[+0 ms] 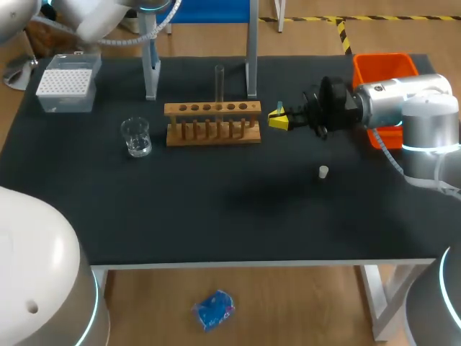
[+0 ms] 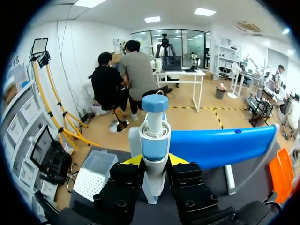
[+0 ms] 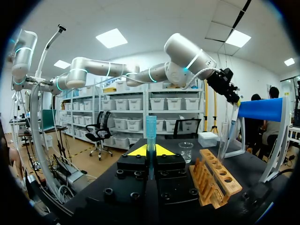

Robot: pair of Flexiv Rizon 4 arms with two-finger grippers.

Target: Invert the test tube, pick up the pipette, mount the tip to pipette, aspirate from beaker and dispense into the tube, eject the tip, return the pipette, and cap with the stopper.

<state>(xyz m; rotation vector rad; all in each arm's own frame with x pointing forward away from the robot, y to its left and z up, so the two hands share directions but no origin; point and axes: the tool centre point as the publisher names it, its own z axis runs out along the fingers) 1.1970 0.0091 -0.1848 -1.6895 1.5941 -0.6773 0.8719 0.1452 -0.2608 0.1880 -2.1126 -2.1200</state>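
Note:
A white and blue pipette (image 2: 154,154) stands between the yellow tips of my left gripper (image 2: 154,161), which is shut on it just in front of the blue stand bar (image 2: 220,147). In the right wrist view that gripper (image 3: 225,84) hangs with the pipette (image 3: 234,112) beside the stand (image 3: 260,108). A glass test tube (image 1: 220,83) stands upright in the wooden rack (image 1: 212,122). My right gripper (image 1: 277,119), level and to the right of the rack, is shut on a thin blue tube (image 3: 151,133). The beaker (image 1: 135,137), the tip box (image 1: 66,90) and the small white stopper (image 1: 323,171) rest on the table.
An orange bin (image 1: 382,68) sits at the back right, partly behind my right arm. The stand's two white posts (image 1: 151,72) rise behind the rack. The dark table top (image 1: 216,209) stretches in front of the rack.

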